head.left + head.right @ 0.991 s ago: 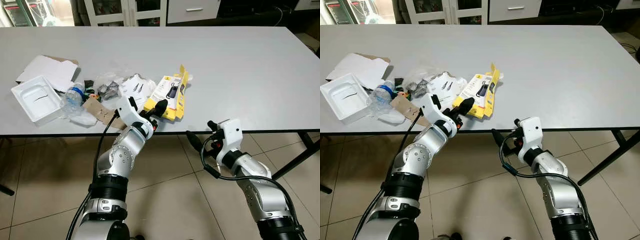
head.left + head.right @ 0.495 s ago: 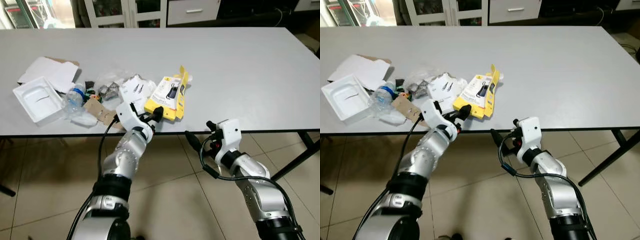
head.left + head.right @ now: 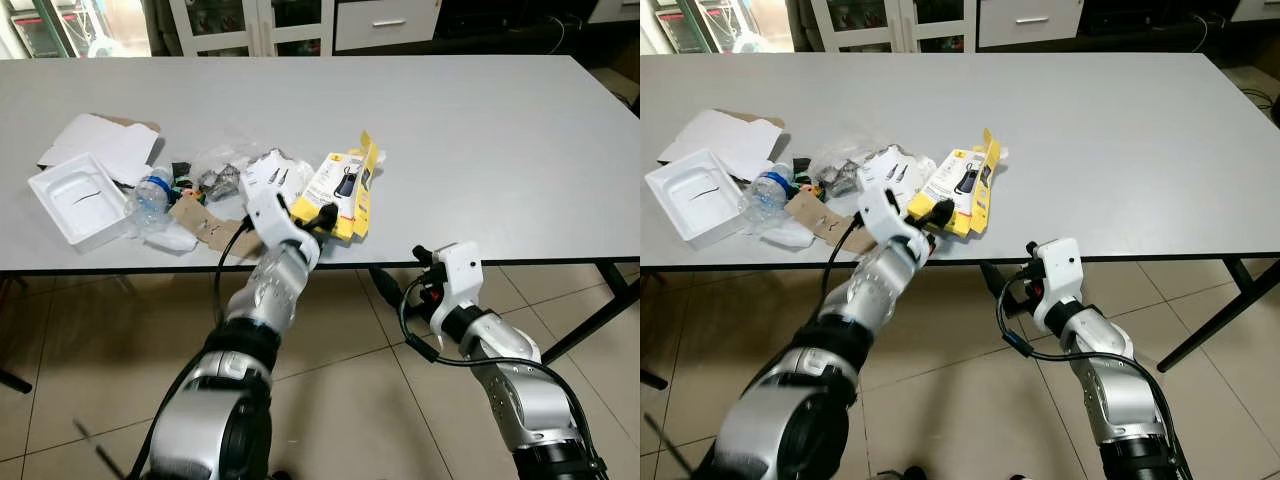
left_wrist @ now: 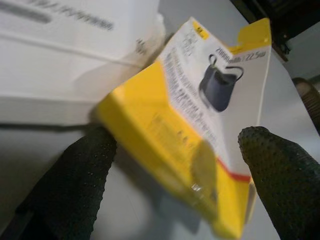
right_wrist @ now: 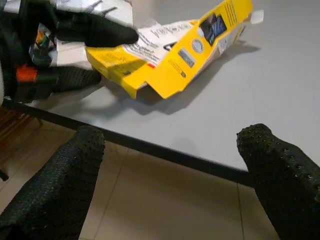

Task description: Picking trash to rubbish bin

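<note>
The left hand (image 3: 322, 216) reaches over the near edge of the grey worktop (image 3: 480, 140), its two black fingers (image 4: 75, 185) spread to either side of the near end of a yellow package (image 3: 337, 193); whether they touch it I cannot tell. The yellow package lies flat near the worktop's front edge, its left side just beside a white printed pack (image 3: 270, 175). Further left sits a heap of trash: a crumpled clear bottle (image 3: 147, 193), a brown card scrap (image 3: 200, 222), a white foam tray (image 3: 78, 199) and white cardboard (image 3: 100, 143). The right hand (image 3: 392, 290) is held in front of the worktop's edge, a little above the height of its top, over the tiled floor (image 3: 90, 350), fingers (image 5: 55, 190) spread and holding nothing.
</note>
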Controlling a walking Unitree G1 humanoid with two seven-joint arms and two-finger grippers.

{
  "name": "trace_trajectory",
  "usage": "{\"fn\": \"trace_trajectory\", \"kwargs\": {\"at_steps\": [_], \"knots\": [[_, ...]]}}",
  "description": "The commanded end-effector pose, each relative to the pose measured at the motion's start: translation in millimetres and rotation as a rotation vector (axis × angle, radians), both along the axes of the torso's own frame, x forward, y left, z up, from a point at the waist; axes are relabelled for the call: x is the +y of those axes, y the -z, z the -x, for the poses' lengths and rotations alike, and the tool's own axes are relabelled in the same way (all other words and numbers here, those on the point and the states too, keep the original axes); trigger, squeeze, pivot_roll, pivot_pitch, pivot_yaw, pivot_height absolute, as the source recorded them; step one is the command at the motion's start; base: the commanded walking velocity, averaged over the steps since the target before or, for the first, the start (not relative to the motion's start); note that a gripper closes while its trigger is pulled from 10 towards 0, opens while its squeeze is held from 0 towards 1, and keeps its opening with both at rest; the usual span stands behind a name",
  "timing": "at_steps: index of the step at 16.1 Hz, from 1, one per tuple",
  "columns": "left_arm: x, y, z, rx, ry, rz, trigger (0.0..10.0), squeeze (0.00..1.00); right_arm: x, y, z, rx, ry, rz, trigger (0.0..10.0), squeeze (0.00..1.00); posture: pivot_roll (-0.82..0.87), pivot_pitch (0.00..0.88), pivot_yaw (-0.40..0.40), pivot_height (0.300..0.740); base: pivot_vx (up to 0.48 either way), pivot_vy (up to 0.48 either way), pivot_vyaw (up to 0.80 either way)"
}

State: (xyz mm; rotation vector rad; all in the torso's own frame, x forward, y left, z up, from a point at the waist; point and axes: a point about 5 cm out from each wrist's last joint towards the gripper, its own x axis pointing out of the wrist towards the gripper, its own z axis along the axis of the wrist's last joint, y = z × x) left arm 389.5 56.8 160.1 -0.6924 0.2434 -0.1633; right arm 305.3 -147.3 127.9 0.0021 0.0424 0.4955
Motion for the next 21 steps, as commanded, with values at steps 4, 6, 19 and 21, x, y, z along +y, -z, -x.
{"fn": "trace_trajectory", "kwargs": {"at_steps": [4, 6, 19, 21], "knots": [[-33.2, -6, 1.7, -0.004, 0.057, 0.063, 10.0, 0.00, -0.6, -3, 3.6, -0.004, 0.004, -0.007, 10.0, 0.00, -0.13, 0.167, 0.046, 0.740, 0.000, 0.000, 0.00], [-31.7, -7, 0.0, -0.001, 0.053, 0.060, 10.0, 0.00, 0.3, -3, 3.8, -0.002, 0.003, -0.009, 10.0, 0.00, -0.13, 0.167, 0.046, 0.740, 0.000, 0.000, 0.00], [-25.9, -7, -3.9, -0.001, 0.022, 0.014, 0.0, 0.00, 0.2, -2, 4.2, 0.008, 0.010, -0.014, 10.0, 0.00, -0.12, 0.171, 0.046, 0.740, 0.000, 0.000, 0.00], [-25.6, -7, -4.2, -0.004, 0.021, 0.015, 0.0, 0.00, 0.7, -2, 3.9, 0.008, 0.007, -0.015, 10.0, 0.00, -0.12, 0.171, 0.047, 0.740, 0.000, 0.000, 0.00]]}}
